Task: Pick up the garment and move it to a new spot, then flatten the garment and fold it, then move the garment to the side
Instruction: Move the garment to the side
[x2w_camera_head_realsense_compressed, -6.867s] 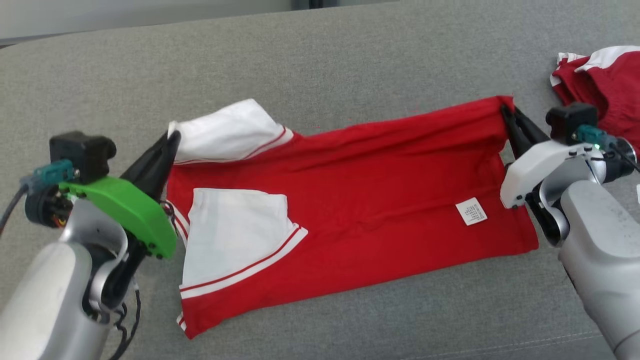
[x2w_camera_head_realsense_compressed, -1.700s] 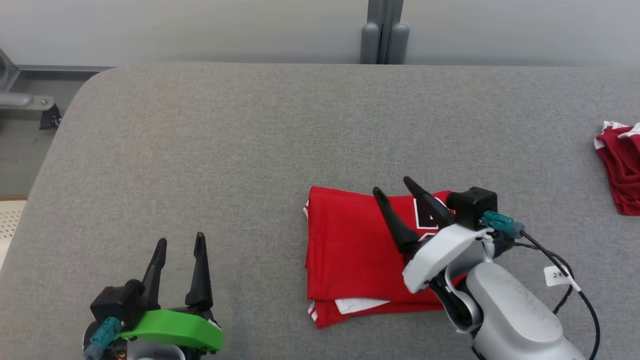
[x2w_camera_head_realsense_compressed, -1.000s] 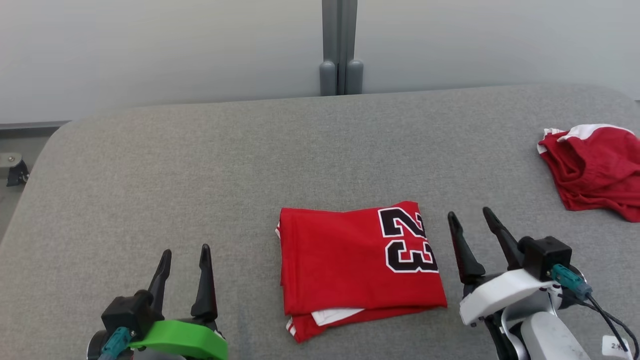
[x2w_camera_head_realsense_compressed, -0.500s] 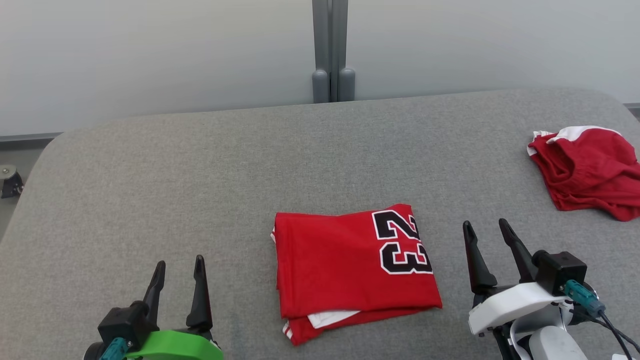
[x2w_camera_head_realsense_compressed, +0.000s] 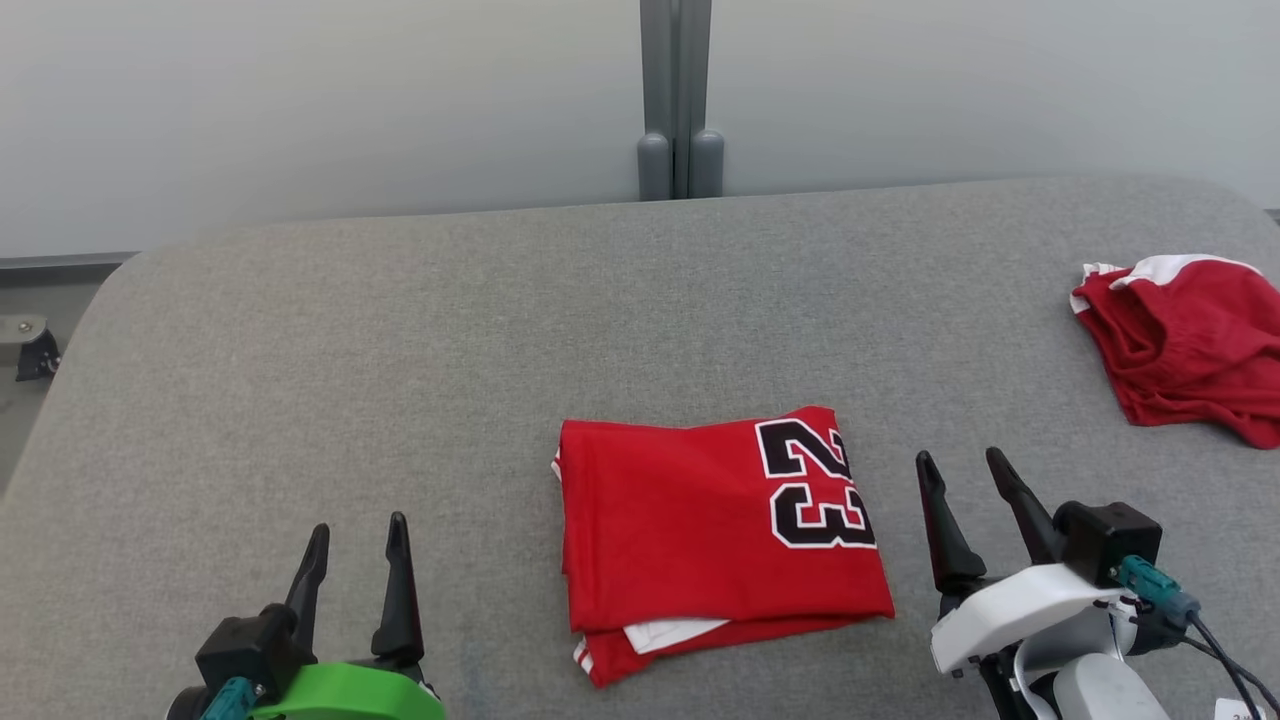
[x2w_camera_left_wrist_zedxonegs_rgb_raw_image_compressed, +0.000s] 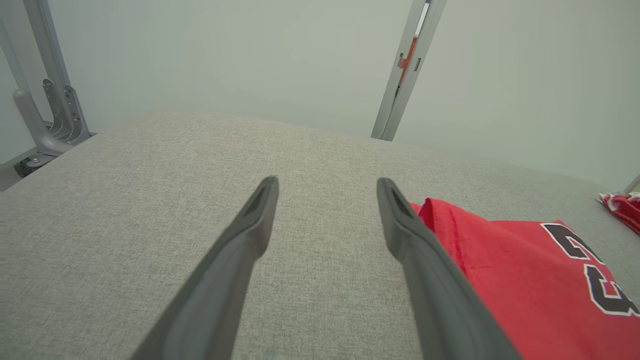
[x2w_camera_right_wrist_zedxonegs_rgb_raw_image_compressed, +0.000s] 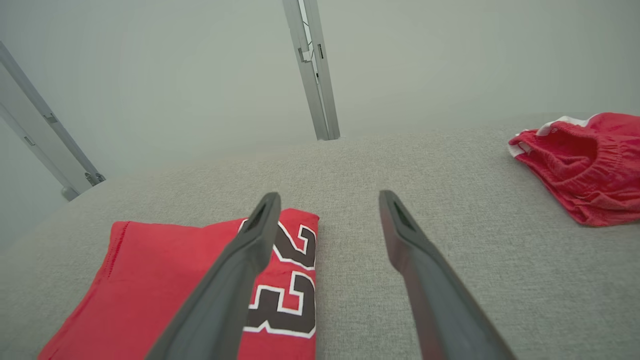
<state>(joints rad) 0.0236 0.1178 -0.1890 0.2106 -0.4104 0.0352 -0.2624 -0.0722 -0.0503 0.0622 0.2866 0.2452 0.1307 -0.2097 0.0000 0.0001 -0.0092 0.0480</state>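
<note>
The left jaws stand released, spread wide with nothing between them, and so do the right jaws; both pairs point away from the robot over the grey tabletop (x2w_camera_head_realsense_compressed: 400, 330). The folded red garment (x2w_camera_head_realsense_compressed: 690, 530) lies flat on the tabletop between the two pairs, touching neither, and nearer the right jaws than the left. Its black number 23 (x2w_camera_head_realsense_compressed: 815, 483) sits at the corner toward the right jaws, and a white strip (x2w_camera_head_realsense_compressed: 670, 632) peeks from the fold on the edge nearest the robot. Beyond the right jaws and further out to their right, well apart, lies a crumpled red-and-white cloth (x2w_camera_head_realsense_compressed: 1185, 345).
</note>
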